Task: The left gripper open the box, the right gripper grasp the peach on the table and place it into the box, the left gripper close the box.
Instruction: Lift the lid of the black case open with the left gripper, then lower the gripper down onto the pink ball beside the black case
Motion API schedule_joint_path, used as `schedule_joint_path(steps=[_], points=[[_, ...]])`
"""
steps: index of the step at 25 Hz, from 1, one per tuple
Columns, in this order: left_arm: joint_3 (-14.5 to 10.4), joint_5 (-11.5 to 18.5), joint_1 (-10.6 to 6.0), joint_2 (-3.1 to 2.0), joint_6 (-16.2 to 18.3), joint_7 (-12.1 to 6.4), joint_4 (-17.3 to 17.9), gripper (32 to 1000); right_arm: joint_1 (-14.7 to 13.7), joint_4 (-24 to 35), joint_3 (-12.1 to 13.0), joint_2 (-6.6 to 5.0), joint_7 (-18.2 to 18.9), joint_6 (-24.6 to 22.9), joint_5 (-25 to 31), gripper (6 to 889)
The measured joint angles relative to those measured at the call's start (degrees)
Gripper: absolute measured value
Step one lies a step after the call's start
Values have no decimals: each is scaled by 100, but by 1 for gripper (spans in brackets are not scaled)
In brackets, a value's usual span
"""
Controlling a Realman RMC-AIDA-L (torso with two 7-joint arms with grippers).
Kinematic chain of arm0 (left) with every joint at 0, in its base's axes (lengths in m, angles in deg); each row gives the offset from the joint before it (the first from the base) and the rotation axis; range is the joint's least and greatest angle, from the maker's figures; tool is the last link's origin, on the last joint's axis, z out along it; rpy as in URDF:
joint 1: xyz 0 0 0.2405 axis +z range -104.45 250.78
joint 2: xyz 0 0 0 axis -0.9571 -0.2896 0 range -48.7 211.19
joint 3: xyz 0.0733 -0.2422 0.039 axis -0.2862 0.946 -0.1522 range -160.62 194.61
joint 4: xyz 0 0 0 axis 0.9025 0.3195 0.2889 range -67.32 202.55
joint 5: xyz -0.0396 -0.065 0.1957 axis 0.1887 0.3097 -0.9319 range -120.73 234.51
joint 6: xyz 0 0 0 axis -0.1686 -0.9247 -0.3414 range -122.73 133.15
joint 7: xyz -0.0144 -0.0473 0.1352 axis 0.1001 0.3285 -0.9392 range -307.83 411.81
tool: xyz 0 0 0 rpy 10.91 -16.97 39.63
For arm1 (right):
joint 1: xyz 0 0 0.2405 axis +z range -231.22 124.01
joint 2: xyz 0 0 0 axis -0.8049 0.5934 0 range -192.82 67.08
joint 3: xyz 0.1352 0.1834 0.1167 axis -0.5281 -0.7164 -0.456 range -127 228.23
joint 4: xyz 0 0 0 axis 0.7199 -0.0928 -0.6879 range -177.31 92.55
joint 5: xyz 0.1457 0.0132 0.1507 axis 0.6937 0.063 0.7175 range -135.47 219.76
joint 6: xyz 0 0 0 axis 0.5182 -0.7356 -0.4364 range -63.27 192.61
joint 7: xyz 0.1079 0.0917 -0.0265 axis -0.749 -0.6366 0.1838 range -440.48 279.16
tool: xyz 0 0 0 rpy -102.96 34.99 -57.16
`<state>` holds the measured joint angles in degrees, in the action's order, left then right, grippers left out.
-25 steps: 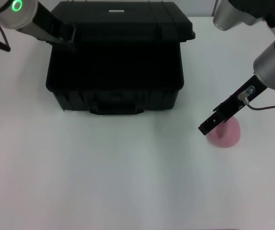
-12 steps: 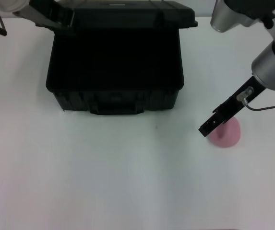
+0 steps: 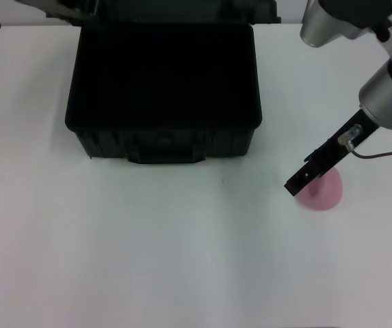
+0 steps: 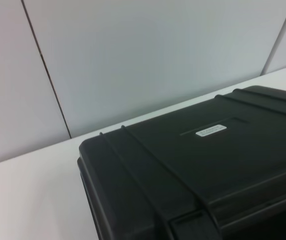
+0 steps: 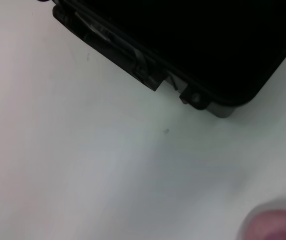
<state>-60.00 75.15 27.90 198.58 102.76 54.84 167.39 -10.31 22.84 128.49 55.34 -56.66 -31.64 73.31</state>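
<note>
The black box (image 3: 161, 140) stands open at the back centre of the table, its dark inside showing. Its lid (image 3: 182, 9) is partly raised at the far edge, and my left gripper (image 3: 78, 8) holds it at its left corner, mostly cut off by the picture's top. The left wrist view shows the lid's outer face (image 4: 207, 170) with a small white label (image 4: 210, 130). The pink peach (image 3: 327, 193) lies on the table right of the box. My right gripper (image 3: 295, 183) hangs slanted just over the peach's left side. The right wrist view catches the peach (image 5: 275, 225) at its edge and the box's front corner (image 5: 147, 75).
The white table (image 3: 148, 260) stretches in front of the box and peach. A pale panelled wall (image 4: 157, 55) stands behind the box. The right arm's upper links (image 3: 339, 17) hang over the back right corner.
The left gripper has moved back and up with the lid, swinging it further up, though it is still only partly raised. The right gripper and the peach have stayed in place.
</note>
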Motion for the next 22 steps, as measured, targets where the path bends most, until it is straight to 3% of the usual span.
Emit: schedule_joint_path(steps=[15, 22], points=[[296, 9, -66, 1, -168, -153, -14, 391, 74, -185, 0, 0, 26, 42, 3, 805], [307, 14, -70, 0, -169, -156, -10, 391, 74, -185, 0, 0, 26, 43, 3, 803]])
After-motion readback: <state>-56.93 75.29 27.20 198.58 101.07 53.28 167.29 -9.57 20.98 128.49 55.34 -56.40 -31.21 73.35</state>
